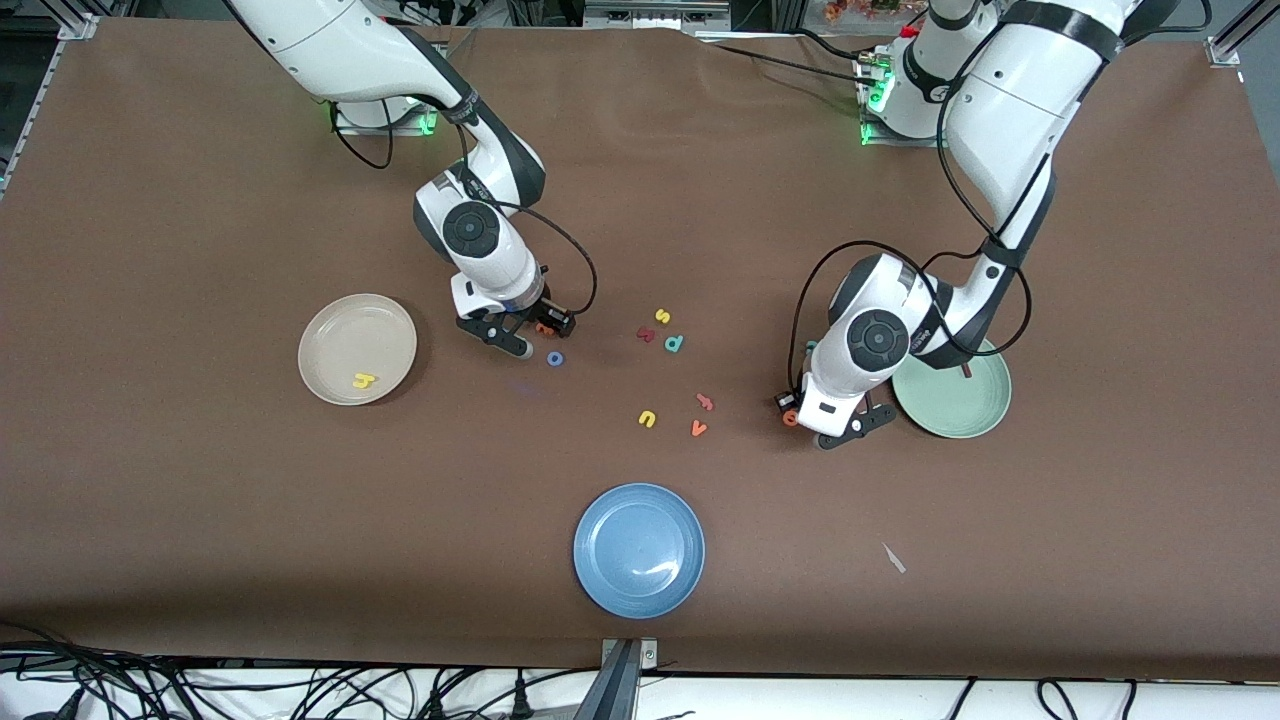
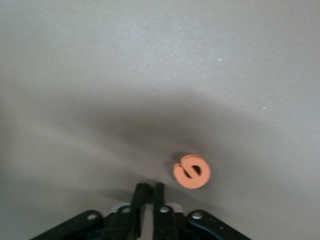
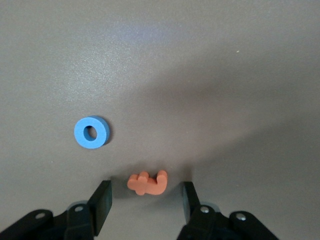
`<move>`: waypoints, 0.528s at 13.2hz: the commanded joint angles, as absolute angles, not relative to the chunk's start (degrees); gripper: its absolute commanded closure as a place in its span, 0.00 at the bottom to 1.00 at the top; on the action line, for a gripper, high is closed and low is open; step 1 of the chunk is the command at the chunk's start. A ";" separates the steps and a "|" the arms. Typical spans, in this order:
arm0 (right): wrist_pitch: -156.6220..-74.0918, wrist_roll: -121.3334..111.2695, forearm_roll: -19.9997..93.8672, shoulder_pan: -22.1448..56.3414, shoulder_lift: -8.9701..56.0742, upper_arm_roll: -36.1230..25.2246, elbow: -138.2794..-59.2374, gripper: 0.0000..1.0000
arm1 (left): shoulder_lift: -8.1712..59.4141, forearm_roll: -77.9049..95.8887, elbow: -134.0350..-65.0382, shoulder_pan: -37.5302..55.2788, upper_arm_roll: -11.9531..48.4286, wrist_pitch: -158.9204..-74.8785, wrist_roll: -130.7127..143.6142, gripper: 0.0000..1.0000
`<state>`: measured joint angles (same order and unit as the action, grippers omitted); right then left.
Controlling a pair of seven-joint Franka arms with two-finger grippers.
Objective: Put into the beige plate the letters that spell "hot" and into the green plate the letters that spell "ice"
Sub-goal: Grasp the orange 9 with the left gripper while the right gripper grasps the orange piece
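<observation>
We look down from high front camera, facing both arm bases, whole table (image 1: 200, 520) in frame. Our left wrist camera sits close above cloth, pointing down past left gripper (image 2: 149, 192) at orange "e" (image 2: 192, 171); front view shares it (image 1: 790, 418). Our right wrist camera, equally close, looks past right gripper (image 3: 146, 197) at orange "t" (image 3: 147, 183) and blue "o" (image 3: 91, 132), shared too (image 1: 554, 358).

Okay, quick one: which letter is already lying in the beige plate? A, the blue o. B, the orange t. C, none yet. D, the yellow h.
D: the yellow h lies in the beige plate, while the blue o and the orange t are on the table beside the right end effector.
</observation>
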<state>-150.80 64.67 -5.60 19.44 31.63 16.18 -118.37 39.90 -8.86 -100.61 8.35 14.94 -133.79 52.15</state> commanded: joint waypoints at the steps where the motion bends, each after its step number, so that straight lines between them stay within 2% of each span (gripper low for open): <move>1: -151.35 65.57 -6.41 20.13 32.34 15.56 -117.60 0.39 | 36.84 -9.85 -100.90 6.78 15.38 -128.42 48.62 0.55; 2: -151.43 65.57 -6.94 20.13 32.43 15.56 -117.68 0.42 | 36.48 -9.67 -100.90 6.33 15.82 -128.41 47.91 0.47; 4: -151.44 65.48 -7.21 20.13 32.52 15.47 -117.77 0.43 | 36.47 -7.57 -99.94 6.07 16.00 -128.58 48.25 0.46; 7: -151.43 65.48 -7.29 20.13 32.52 15.38 -117.77 0.54 | 39.53 -5.18 -94.06 7.29 15.82 -129.29 54.20 0.46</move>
